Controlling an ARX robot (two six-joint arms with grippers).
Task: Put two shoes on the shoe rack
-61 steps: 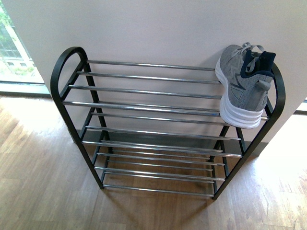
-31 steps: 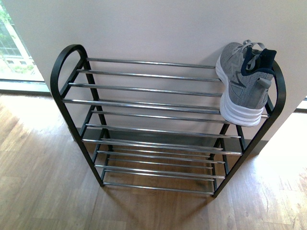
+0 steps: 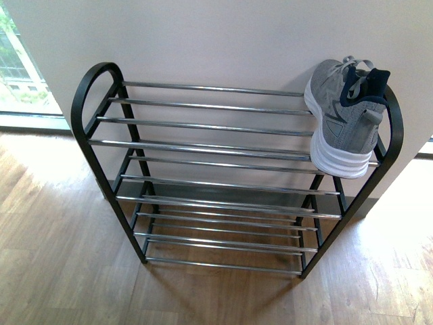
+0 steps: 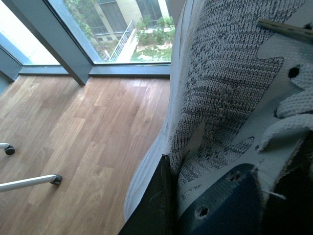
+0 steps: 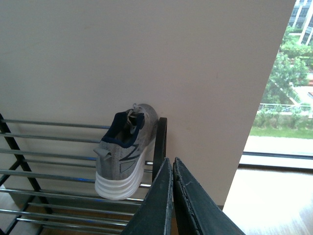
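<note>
Left jaws gripping sneaker [image 4: 225, 83], racked sneaker [image 3: 342, 118] toe-first toward wall [image 3: 223, 40]

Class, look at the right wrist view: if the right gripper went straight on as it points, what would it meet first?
Most likely the shoe rack's black side frame, just beside the grey sneaker, with the wall behind; depth is unclear.

One shoe [image 3: 342, 122] sits on the top tier of the shoe rack [image 3: 210, 150], at its right end; the rack stands against the wall [image 3: 223, 40].
</note>
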